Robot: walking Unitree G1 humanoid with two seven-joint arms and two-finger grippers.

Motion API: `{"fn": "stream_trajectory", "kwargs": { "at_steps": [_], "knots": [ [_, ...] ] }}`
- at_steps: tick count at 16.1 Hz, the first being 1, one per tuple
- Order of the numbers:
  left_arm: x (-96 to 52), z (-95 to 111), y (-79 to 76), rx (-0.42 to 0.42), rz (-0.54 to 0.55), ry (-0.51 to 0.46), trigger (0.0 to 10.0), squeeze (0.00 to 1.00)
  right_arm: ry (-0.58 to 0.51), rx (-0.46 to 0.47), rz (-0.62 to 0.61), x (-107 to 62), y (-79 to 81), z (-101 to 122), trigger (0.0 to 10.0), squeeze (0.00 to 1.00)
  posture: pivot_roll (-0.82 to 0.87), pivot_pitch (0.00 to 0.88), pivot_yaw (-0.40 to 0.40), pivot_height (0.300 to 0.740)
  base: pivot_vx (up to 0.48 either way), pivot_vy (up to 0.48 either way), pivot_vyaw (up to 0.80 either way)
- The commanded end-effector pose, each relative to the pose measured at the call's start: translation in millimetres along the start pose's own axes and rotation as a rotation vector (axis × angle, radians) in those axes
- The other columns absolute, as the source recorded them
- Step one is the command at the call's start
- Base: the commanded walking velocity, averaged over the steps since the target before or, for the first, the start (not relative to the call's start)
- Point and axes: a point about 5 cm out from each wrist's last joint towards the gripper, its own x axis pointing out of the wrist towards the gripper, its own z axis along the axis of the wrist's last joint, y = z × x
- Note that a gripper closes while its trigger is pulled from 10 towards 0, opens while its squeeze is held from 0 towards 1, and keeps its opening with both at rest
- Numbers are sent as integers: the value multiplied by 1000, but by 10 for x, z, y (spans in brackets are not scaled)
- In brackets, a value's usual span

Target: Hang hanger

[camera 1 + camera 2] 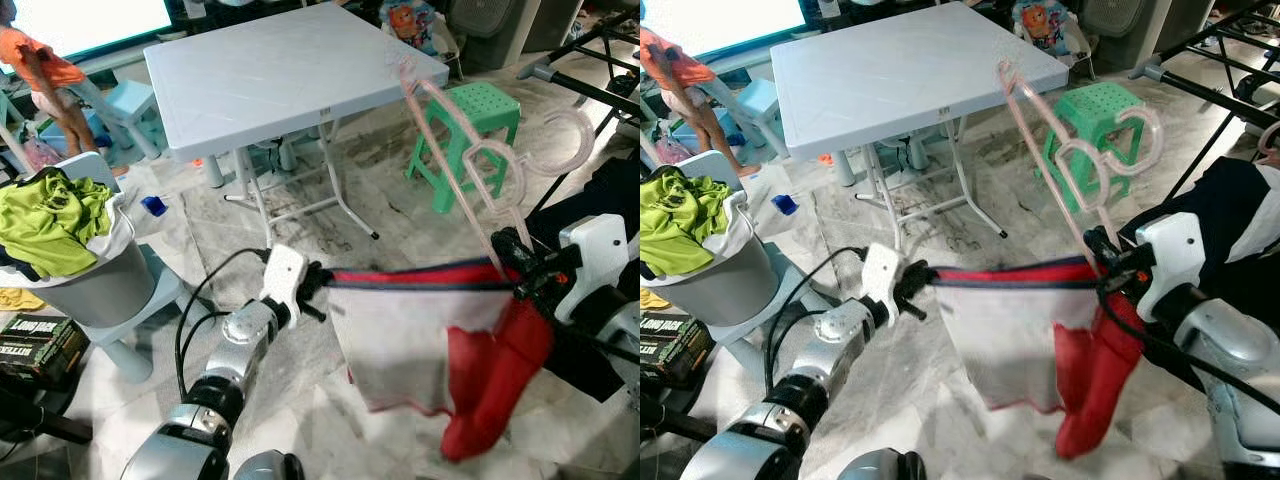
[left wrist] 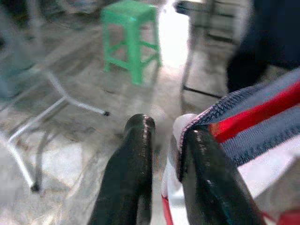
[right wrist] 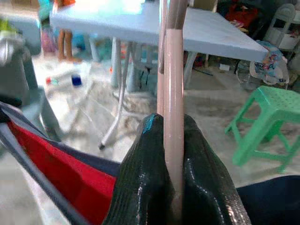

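Currently, we hold a red, white and navy garment [image 1: 420, 340] stretched between our two grippers above the marble floor [image 1: 330, 240]; the left gripper [image 1: 318, 285] has its fingers [image 2: 206, 178] apart, the navy-trimmed edge at one end looped over one of them; the right gripper [image 1: 520, 262] has its fingers [image 3: 140, 183] clamped tight around the shaft of the pink hanger [image 1: 470, 160], at the garment's other end; the hanger rises from that grip, tilted toward the white folding surface [image 1: 270, 70], its curved hook [image 1: 570, 140] looping out to the right; the garment hangs below the taut edge, with a red section [image 1: 495, 385] drooping lowest under the right gripper. Beyond the garment stands a green stool [image 1: 465, 140]; at the left, a grey basket [image 1: 90, 280] holds a lime-green cloth [image 1: 50, 220]; a dark garment [image 1: 1230, 220] hangs on a black rack [image 1: 590, 75] at the right.
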Motion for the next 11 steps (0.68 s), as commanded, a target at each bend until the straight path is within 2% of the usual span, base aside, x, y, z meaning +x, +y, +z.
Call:
{"fn": "stream_trajectory", "kwargs": {
  "at_steps": [1, 5, 8, 11],
  "knots": [
    [-24, 20, -2, 52, -37, -7, 10000, 1000, -2, -50, 23, 15, 21, 17, 10000, 0, -180, 0, 89, 740, 0, 0, 0],
    [-50, 25, 6, 59, -43, -16, 10000, 1000, 2, -83, 78, 128, 118, -8, 10000, 0, -169, 0, 79, 740, 0, 0, 0],
    [-69, 46, 53, 48, 4, -37, 10000, 1000, 7, -116, 84, 140, 105, -13, 10000, 0, -171, 0, 74, 740, 0, 0, 0],
    [-72, 67, 68, 42, 8, -48, 10000, 1000, -1, -116, 81, 154, 104, -7, 10000, 0, -171, 0, 73, 740, 0, 0, 0]
  ]
}}
